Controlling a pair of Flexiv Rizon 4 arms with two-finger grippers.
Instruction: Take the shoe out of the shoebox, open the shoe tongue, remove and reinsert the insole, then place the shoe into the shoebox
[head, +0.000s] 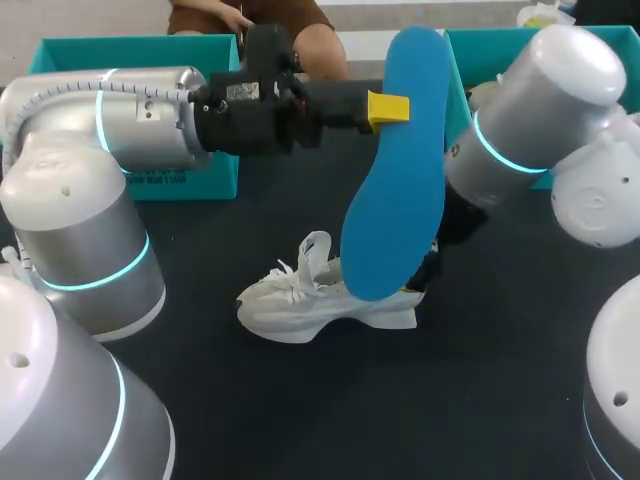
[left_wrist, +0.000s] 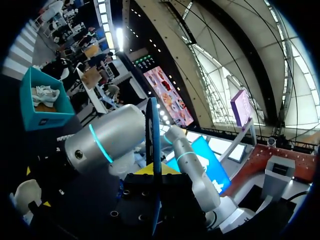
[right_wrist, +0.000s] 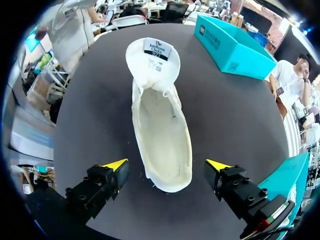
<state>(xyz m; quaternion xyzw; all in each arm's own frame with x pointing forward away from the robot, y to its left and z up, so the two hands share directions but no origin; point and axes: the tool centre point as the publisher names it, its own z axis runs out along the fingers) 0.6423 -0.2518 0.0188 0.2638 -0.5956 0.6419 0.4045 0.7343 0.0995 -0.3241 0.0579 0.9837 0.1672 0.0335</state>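
A white shoe (head: 320, 300) stands upright on the dark table, toe towards my left arm. My left gripper (head: 388, 108) is shut on a blue insole (head: 400, 170), which hangs upright above the shoe's heel. The left wrist view shows the insole (left_wrist: 152, 150) edge-on between the fingers of the left gripper (left_wrist: 152, 172). Directly below my right gripper (right_wrist: 167, 167) lies the shoe (right_wrist: 162, 125), tongue (right_wrist: 152, 57) folded back and nothing inside. That gripper is open, its fingers straddling the heel without touching. From the head camera the insole hides it.
One teal shoebox (head: 130, 60) stands at the back left. A second teal shoebox (head: 490, 50) stands at the back right and holds another white shoe (left_wrist: 44, 95). My right arm (head: 520, 110) reaches in beside that box.
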